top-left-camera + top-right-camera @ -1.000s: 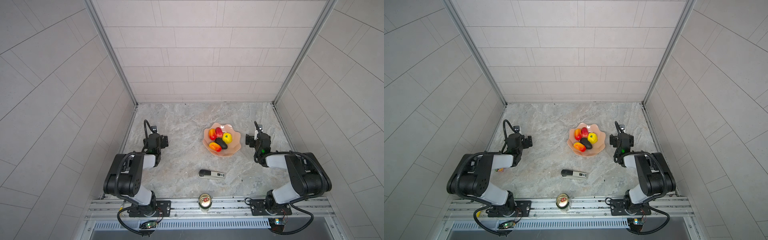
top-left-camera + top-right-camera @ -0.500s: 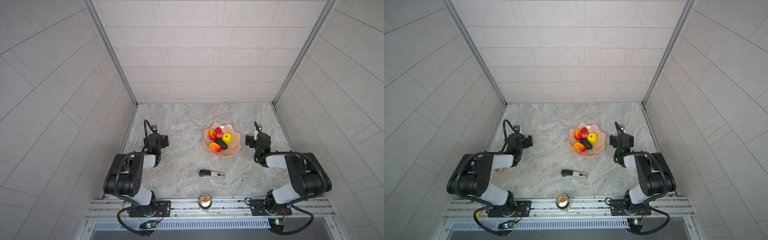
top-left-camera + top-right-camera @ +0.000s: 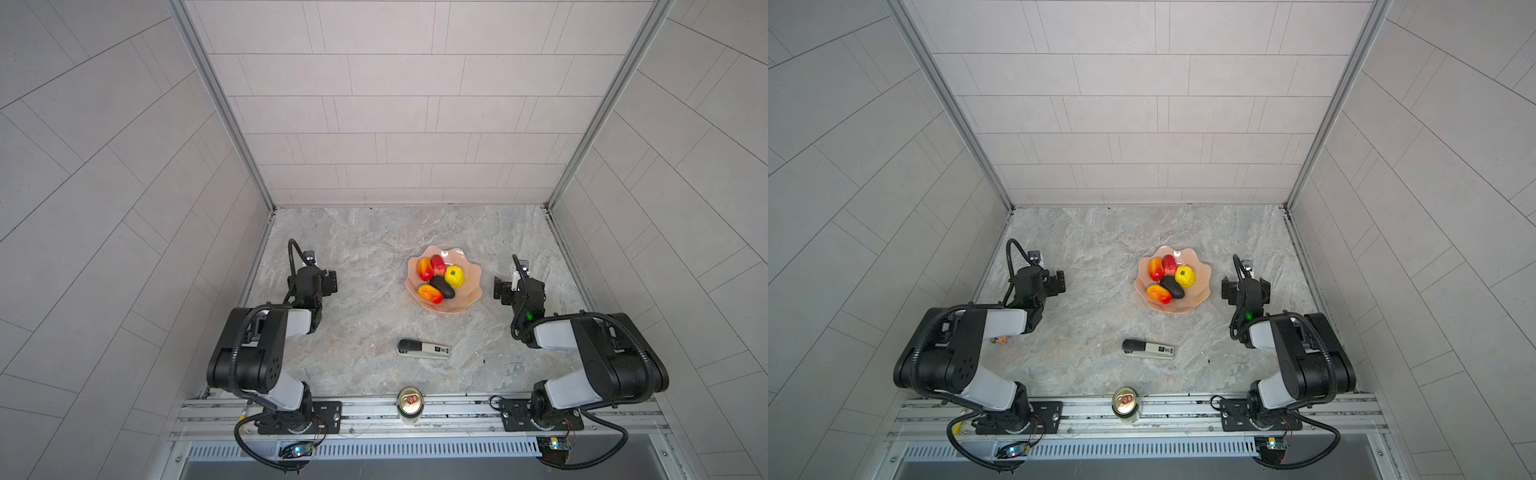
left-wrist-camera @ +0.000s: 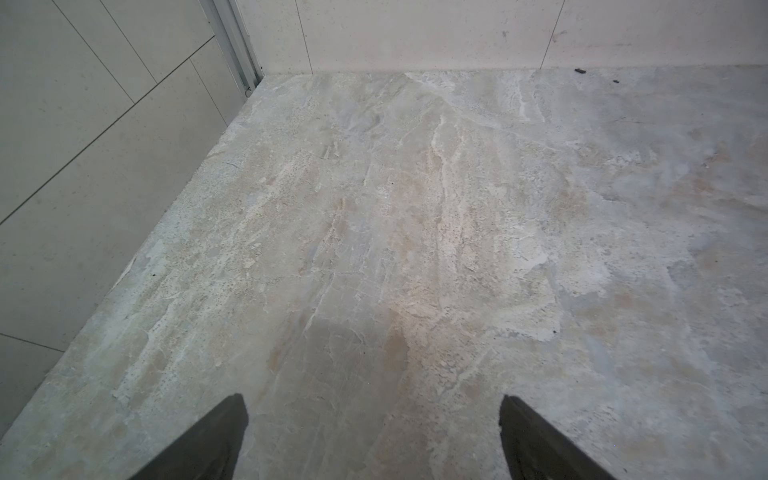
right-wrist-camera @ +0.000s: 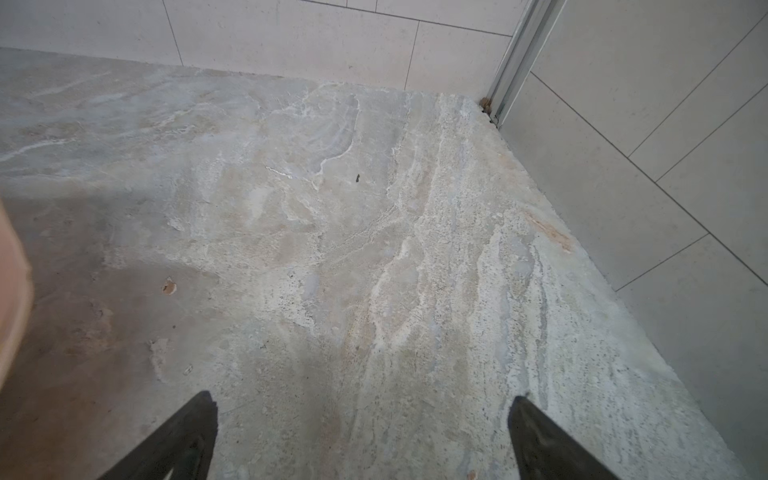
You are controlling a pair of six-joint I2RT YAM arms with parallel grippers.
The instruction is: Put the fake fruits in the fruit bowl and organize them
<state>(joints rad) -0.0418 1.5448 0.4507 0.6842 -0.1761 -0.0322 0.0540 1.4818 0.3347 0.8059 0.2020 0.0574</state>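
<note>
inside glossy peach-pink scalloped bowl: two red-orange oval mangoes, bumpy yellow lemon, blackish avocado, red strawberry; left gripper spread wide, empty, over grey marble tabletop; right gripper same, near bowl

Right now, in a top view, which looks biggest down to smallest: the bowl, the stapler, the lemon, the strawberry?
1. bowl
2. stapler
3. lemon and strawberry: these look about alike, so I won't rank them.

On the table, the fruit bowl holds a strawberry at twelve o'clock, a lemon at two, an avocado in the centre, one mango at ten and a second mango at seven. A stapler lies at six o'clock from the bowl.
</note>
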